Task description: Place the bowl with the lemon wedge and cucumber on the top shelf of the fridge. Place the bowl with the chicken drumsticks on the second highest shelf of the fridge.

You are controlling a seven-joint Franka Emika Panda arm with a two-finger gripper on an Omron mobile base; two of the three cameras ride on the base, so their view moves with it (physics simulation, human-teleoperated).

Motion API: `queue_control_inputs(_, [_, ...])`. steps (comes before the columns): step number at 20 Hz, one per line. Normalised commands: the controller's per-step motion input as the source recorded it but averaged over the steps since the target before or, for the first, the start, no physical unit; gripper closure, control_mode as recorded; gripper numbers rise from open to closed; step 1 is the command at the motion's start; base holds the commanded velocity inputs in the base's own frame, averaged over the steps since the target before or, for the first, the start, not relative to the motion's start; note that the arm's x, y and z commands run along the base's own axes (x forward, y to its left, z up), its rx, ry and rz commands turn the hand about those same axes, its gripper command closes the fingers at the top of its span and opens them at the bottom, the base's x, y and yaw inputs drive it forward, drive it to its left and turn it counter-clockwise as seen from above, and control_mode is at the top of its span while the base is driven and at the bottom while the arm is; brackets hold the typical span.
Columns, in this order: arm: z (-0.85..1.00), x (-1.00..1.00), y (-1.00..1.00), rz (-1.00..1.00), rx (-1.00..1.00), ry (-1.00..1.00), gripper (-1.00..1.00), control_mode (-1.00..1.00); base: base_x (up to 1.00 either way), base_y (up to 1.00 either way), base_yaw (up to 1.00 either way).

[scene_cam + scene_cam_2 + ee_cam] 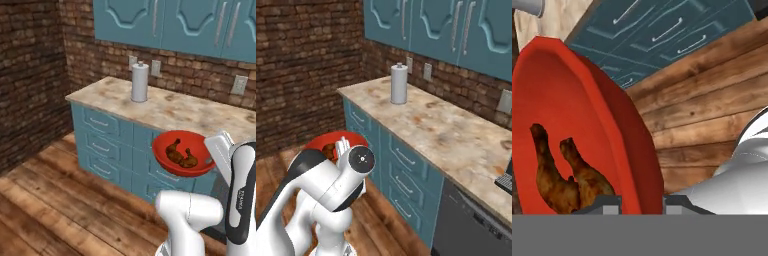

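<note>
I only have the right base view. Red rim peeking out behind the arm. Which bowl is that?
Observer: The red bowl holds two drumsticks.
Operator: Is it gripped?
Observer: Yes. In the hand view the gripper pinches the bowl's rim between its fingertips.
Operator: Resting on the counter?
Observer: No. In the left base view it hangs in the air in front of the drawers, below the counter edge.

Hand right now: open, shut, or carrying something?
Hand: shut on the rim of the red bowl, which holds two chicken drumsticks and is carried clear of the counter.
</note>
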Motion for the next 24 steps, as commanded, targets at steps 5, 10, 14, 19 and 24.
queue_control_inputs(5, [0.00, 0.00, 0.00, 0.00, 0.00, 0.00, 1.00, 1.00, -0.08, 0.00, -0.83])
queue_control_inputs(10, [0.00, 0.00, 0.00, 0.00, 0.00, 0.00, 1.00, 1.00, -0.07, 0.00, -0.81])
queue_control_inputs(14, [0.00, 0.00, 0.00, 0.00, 0.00, 0.00, 1.00, 1.00, -0.11, 0.00, -0.80])
queue_control_inputs(19, [0.00, 0.00, 0.00, 0.00, 0.00, 0.00, 1.00, 1.00, -0.05, 0.00, -0.75])
queue_control_inputs(24, [0.00, 0.00, 0.00, 0.00, 0.00, 0.00, 1.00, 1.00, -0.04, 0.00, -0.75])
